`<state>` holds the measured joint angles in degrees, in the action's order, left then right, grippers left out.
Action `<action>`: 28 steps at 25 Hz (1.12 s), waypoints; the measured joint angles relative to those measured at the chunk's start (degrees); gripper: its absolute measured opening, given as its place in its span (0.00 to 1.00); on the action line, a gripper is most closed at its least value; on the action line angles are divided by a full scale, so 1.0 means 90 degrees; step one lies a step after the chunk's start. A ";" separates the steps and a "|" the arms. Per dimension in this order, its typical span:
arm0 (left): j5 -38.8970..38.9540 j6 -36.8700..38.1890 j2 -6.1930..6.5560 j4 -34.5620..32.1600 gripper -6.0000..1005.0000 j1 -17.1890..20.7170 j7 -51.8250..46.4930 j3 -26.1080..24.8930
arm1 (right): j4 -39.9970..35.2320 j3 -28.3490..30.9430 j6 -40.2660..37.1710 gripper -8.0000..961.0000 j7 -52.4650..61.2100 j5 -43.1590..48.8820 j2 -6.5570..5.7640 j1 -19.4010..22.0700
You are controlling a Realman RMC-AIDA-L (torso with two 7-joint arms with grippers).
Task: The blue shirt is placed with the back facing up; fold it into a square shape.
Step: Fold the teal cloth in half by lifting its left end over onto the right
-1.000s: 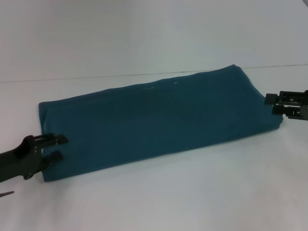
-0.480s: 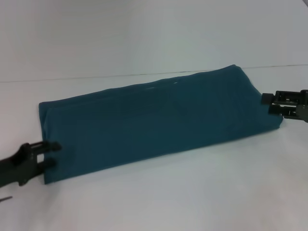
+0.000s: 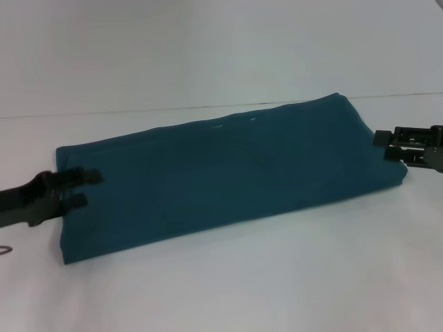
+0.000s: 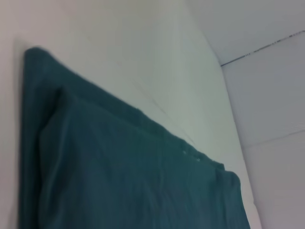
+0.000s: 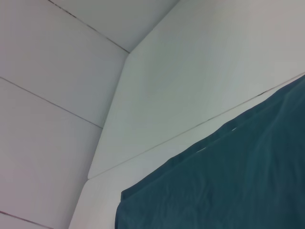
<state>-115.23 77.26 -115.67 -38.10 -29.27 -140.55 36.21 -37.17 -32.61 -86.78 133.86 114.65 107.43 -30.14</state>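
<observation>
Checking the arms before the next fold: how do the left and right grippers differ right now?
The left gripper is over the shirt's left end, its fingers overlapping the cloth; the right gripper sits at the right end's edge, barely overlapping. The left gripper is nearer the camera, the right farther back. Both are black, open, and hold nothing.

One blue shirt (image 3: 228, 173), folded into a long band, on one white table (image 3: 277, 277); two black grippers, left gripper (image 3: 77, 188) and right gripper (image 3: 385, 145).
</observation>
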 joint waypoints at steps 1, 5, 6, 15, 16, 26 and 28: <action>-0.0001 -0.0040 0.0012 0.0005 0.63 -0.0030 -0.0010 -0.0016 | 0.0000 0.0000 0.0000 0.69 -0.0007 0.0000 0.0007 0.0000; -0.0006 -0.0561 0.0041 0.0042 0.69 -0.0076 -0.0264 -0.0062 | 0.0052 0.0000 0.0029 0.69 -0.0070 -0.0003 0.0026 -0.0002; -0.0008 -0.0757 0.0028 0.0045 0.73 -0.0079 -0.0316 -0.0054 | 0.0071 0.0000 0.0049 0.69 -0.0079 -0.0003 0.0031 -0.0002; -0.0048 -0.2240 -0.0220 0.0558 0.85 -0.0423 -0.0424 0.0001 | 0.0106 0.0000 0.0172 0.69 -0.0085 0.0012 0.0066 0.0024; -0.0063 -0.2336 -0.0196 0.0691 0.85 -0.0481 -0.0376 0.0014 | 0.0106 0.0000 0.0174 0.69 -0.0087 0.0015 0.0067 0.0016; -0.0189 -0.2669 -0.0175 0.0999 0.85 -0.0589 -0.0259 0.0154 | 0.0107 -0.0001 0.0190 0.68 -0.0098 0.0031 0.0083 0.0012; -0.0293 -0.2685 -0.0180 0.1078 0.85 -0.0592 -0.0283 0.0156 | 0.0107 0.0000 0.0190 0.68 -0.0098 0.0029 0.0084 0.0023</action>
<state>-117.87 53.10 -117.29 -28.39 -34.60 -143.10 37.61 -36.21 -32.61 -85.07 132.98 114.90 108.19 -29.93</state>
